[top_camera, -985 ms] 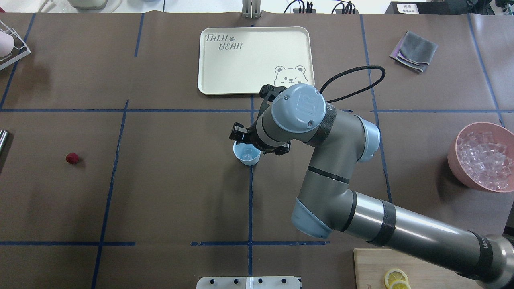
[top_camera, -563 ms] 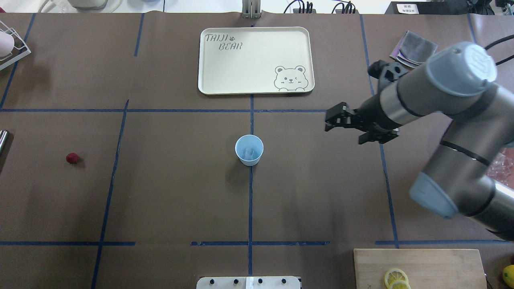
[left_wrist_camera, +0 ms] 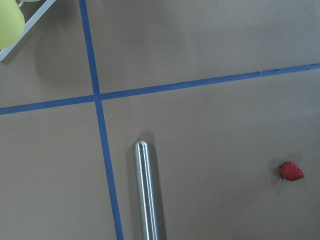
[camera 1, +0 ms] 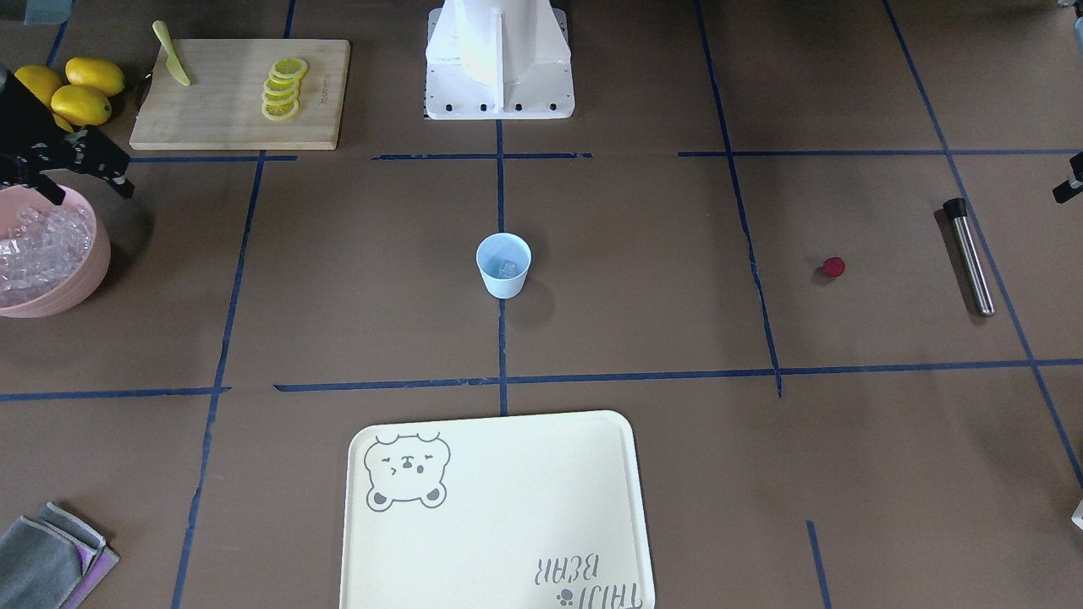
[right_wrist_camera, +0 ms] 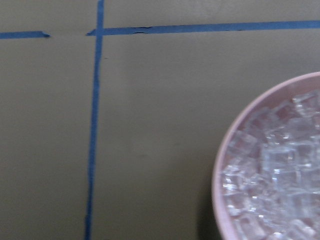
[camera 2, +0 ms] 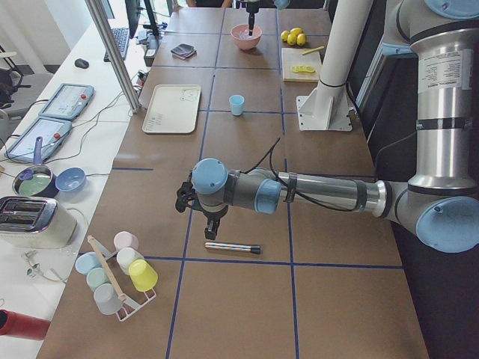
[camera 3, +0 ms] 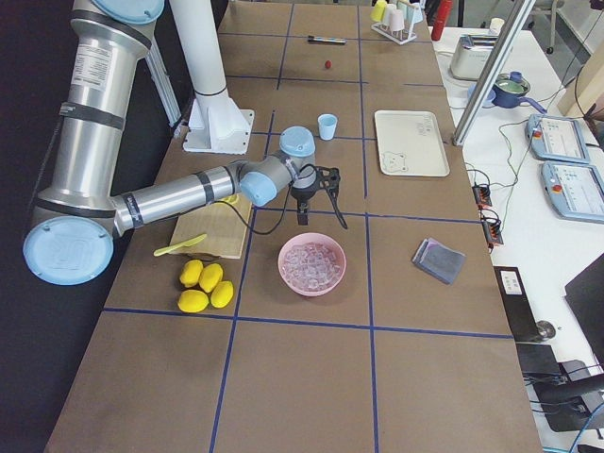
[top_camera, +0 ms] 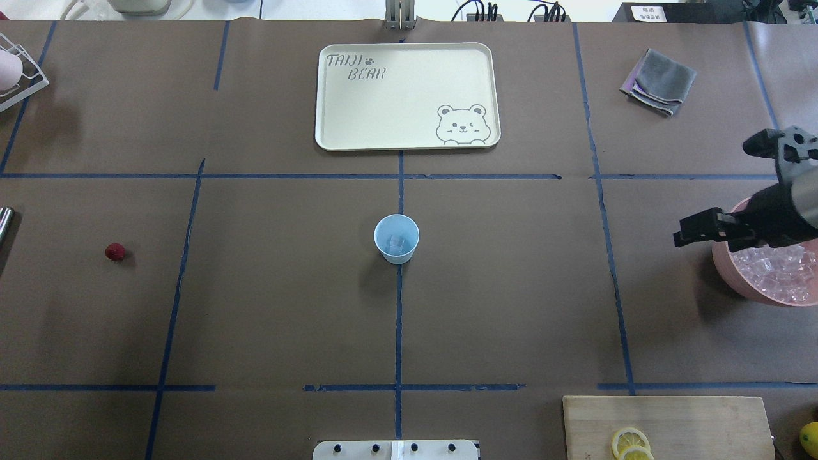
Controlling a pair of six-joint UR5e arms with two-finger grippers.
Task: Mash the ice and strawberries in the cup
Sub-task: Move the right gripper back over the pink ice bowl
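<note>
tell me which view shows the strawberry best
The left wrist-mounted view: the strawberry is largest there, its shape clear, lying apart from the metal rod. Overhead, front-facing and exterior right show only a small red dot; exterior left and the right wrist view show none.

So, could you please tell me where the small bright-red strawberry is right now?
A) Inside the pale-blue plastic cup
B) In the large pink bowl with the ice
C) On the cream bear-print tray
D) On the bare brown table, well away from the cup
D: the small bright-red strawberry lies on the brown table, far to one side of the pale-blue plastic cup, which holds only clear ice.
</note>
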